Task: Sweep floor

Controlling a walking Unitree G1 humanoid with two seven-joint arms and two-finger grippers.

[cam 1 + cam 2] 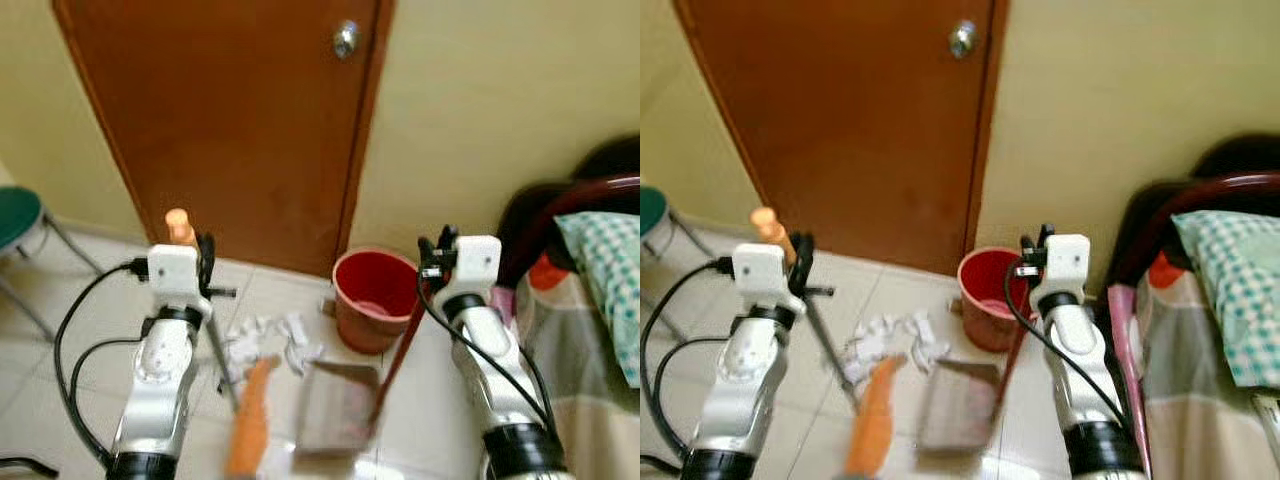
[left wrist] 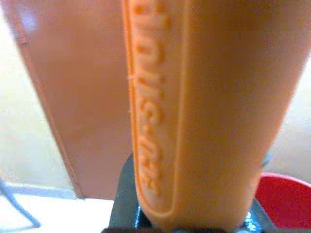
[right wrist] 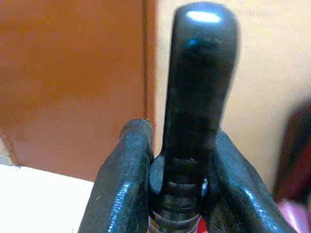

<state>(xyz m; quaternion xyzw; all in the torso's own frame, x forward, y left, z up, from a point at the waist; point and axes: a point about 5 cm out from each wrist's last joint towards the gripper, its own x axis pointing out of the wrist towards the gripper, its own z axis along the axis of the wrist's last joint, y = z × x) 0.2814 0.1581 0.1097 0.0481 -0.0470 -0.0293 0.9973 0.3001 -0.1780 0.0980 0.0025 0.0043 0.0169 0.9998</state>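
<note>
At your far left, about nine o'clock, a green stool [image 1: 18, 215] stands on the tiled floor [image 1: 70, 330]. Next comes your left gripper [image 1: 203, 262], raised at ten o'clock; its black fingers are pinched around the orange broom handle [image 1: 180, 228], whose tip sticks up above the wrist. In the left wrist view that orange grip [image 2: 204, 111] runs straight up between the fingers. The thin shaft slants down toward six o'clock to the orange broom head [image 1: 250, 420], blurred on the tiles. Just above the head, near the centre, lies a cluster of white paper scraps [image 1: 265, 340]. Right of the broom head sits the brown dustpan [image 1: 335, 410], touching the floor, its mouth facing the scraps. At twelve o'clock is the brown door [image 1: 230, 120]. A red bucket [image 1: 372, 298] stands just beyond the pan at the door's foot. Your right gripper [image 1: 436, 252], at two o'clock, has its fingers [image 3: 124, 189] closed on the dark dustpan handle [image 3: 201, 73], which slopes down to the pan. At three o'clock is a bed [image 1: 585, 310] with a checked pillow [image 1: 605, 270].
</note>
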